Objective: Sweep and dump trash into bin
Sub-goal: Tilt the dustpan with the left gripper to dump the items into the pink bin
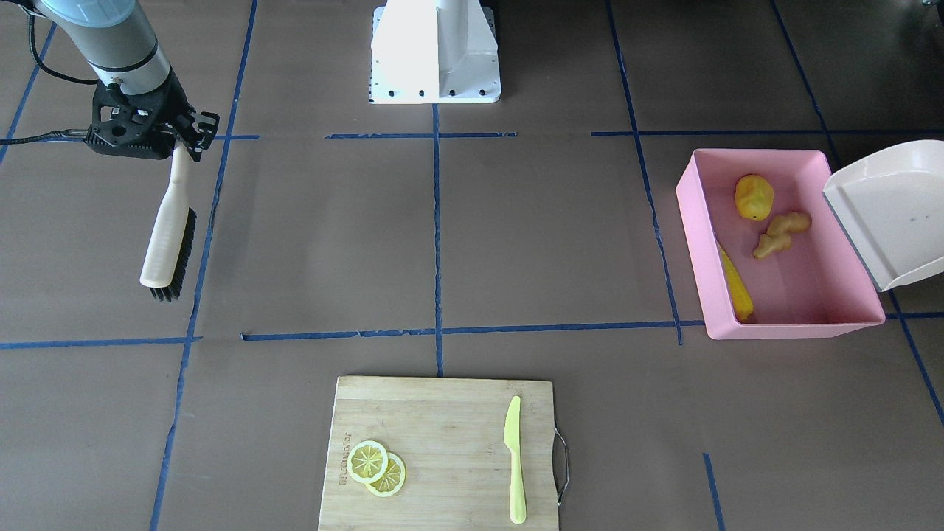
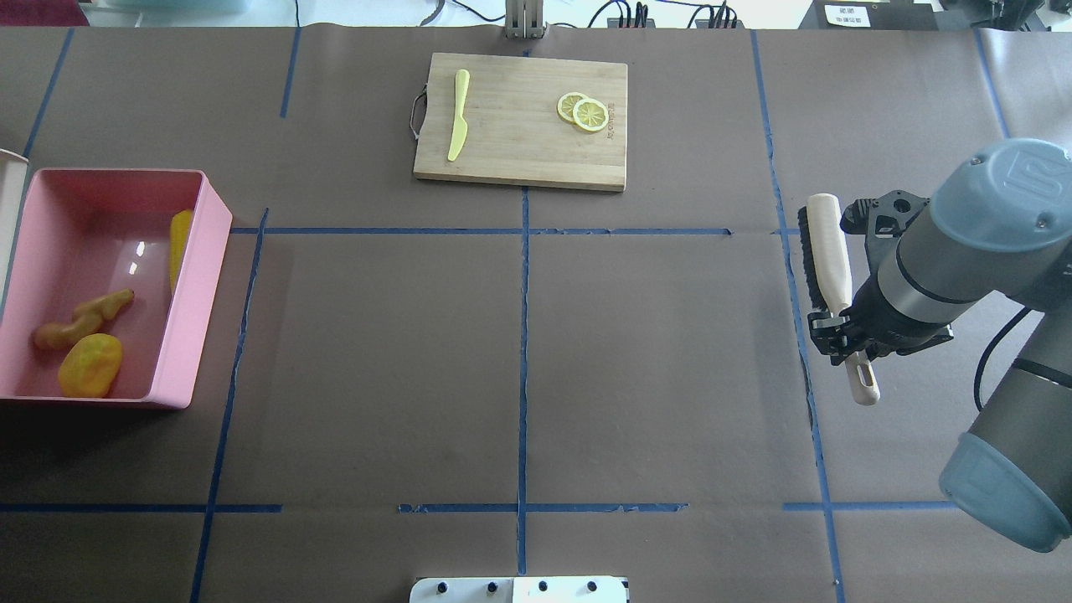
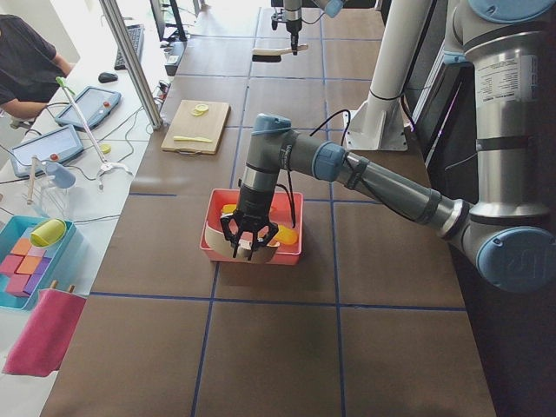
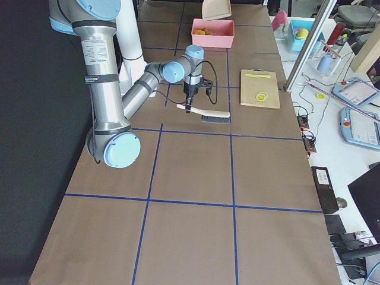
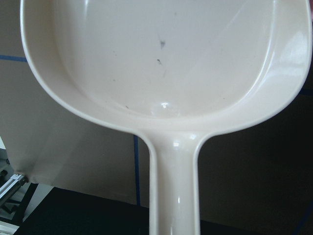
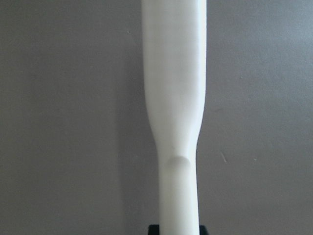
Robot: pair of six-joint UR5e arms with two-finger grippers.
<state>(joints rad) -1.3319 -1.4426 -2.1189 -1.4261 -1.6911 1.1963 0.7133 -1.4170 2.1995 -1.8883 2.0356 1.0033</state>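
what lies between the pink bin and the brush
Nothing: in the overhead view the table between the bin and the brush is bare brown paper with blue tape lines. The cutting board sits off to the far side.

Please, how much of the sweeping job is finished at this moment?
Done: the corn cob, yellow lump and ginger root all lie inside the pink bin. In hand: the right gripper holds the brush; the empty dustpan hangs tilted at the bin's edge. Left: with all three in, probably only putting the tools down.
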